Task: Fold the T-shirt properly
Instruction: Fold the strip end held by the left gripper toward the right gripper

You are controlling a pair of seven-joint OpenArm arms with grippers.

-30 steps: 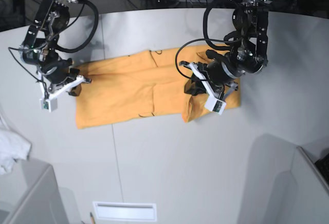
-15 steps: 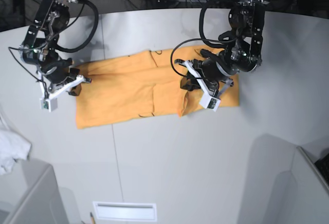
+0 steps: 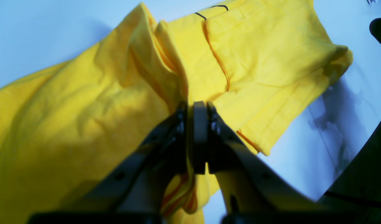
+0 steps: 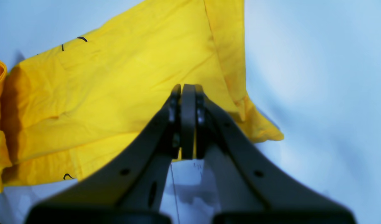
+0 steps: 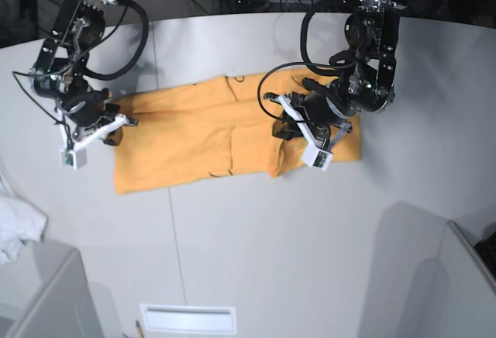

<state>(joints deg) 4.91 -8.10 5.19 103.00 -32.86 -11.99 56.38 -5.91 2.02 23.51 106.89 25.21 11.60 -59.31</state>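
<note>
Two black jointed arms (image 5: 74, 36) trail looped black cables (image 5: 310, 36); small white camera blocks (image 5: 71, 156) sit at the wrists

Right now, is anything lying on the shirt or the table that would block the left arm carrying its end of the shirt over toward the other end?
Nothing visible. The left end effector is shut on a bunched fold of the T-shirt, and the cloth ahead lies bare. The right end effector hovers over the far end.

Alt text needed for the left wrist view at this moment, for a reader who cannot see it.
The left gripper, jaws shut, pinches a raised fold of the yellow T-shirt, which bunches upward at the grip. The rest of the shirt spreads over the pale table, with a bit of thin black lettering near the top edge.
</note>
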